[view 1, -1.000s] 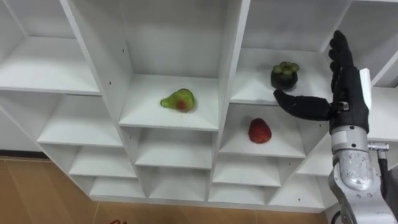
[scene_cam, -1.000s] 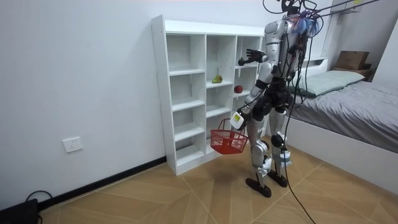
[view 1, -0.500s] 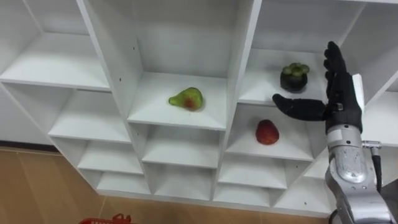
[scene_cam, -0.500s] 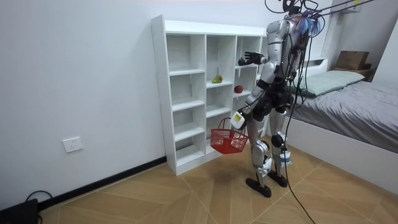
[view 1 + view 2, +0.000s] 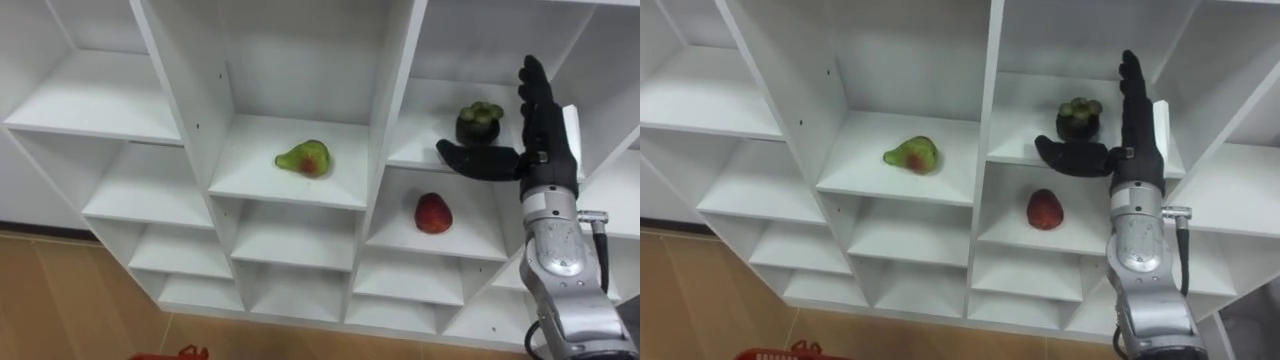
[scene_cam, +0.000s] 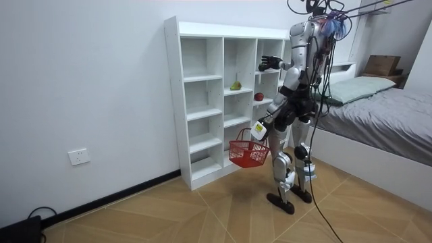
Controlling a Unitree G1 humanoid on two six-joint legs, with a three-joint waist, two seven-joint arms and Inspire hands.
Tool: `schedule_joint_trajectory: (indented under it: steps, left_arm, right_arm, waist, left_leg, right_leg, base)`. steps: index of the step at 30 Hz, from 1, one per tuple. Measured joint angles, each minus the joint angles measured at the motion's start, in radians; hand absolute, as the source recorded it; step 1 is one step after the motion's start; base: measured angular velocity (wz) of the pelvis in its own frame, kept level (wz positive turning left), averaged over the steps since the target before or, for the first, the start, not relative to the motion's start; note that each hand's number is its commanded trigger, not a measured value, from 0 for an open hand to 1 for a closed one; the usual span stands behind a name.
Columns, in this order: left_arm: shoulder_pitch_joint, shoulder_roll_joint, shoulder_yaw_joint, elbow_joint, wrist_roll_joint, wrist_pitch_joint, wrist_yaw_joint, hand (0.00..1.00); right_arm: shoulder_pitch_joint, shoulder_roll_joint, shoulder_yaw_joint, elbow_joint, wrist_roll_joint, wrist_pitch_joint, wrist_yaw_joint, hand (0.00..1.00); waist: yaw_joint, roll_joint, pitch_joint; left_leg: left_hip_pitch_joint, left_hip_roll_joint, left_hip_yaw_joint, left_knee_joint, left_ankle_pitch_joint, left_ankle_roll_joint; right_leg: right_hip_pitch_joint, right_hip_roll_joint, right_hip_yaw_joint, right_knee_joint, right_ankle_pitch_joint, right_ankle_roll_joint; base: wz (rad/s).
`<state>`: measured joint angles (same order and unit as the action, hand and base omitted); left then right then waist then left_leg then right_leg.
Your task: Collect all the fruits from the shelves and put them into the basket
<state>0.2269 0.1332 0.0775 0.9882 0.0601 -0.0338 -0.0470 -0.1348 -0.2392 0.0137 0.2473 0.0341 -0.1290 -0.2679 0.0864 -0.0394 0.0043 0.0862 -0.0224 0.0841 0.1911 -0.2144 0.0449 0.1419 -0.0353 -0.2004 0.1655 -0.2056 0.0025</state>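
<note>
A dark purple mangosteen (image 5: 479,122) sits on the upper shelf of the right-hand column of a white closet (image 5: 390,120). My right hand (image 5: 536,140) is raised just right of it, open, fingers pointing forward about level and thumb (image 5: 470,158) reaching out below the fruit; I cannot tell if they touch. One shelf lower lies a red apple (image 5: 432,213). In the middle column rests a green pear with a red patch (image 5: 303,158). In the room view my left hand (image 6: 259,129) hangs low, shut on the handle of a red basket (image 6: 247,153).
I stand close in front of the closet (image 6: 223,101), which has several bare compartments. A bed (image 6: 385,108) is behind me at the room view's right. The basket's red rim (image 5: 165,354) peeks in at the bottom of the left eye view, over the wooden floor.
My right hand has moved in towards the mangosteen, its thumb now just under the fruit. The head camera has shifted a little. The basket still hangs from my left hand.
</note>
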Motion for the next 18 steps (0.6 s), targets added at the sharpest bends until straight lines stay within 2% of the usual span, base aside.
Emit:
schedule_joint_trajectory:
  steps: [7,18]
  left_arm:
    - [0.0,0.0,0.002,0.0,-0.001,0.007,0.0,1.0]
    - [0.004,0.0,-0.001,-0.001,0.0,0.023,0.017,1.0]
  right_arm:
    - [-0.001,0.0,-0.001,0.004,0.005,0.02,0.0,0.0]
    - [-0.018,-0.002,0.003,0.094,0.017,0.022,0.002,0.0]
  waist:
    - [0.001,-0.001,-0.0024]
    - [0.0,-0.005,-0.0013]
  left_leg:
    - [-0.005,-0.001,-0.006,0.006,0.001,0.0]
    - [-0.001,-0.004,-0.008,0.008,0.002,0.002]
  right_leg:
    - [0.001,-0.002,-0.005,0.0,0.0,0.0]
    - [0.001,-0.004,-0.007,0.002,0.0,0.0]
  base:
    - [0.02]
    - [0.0]
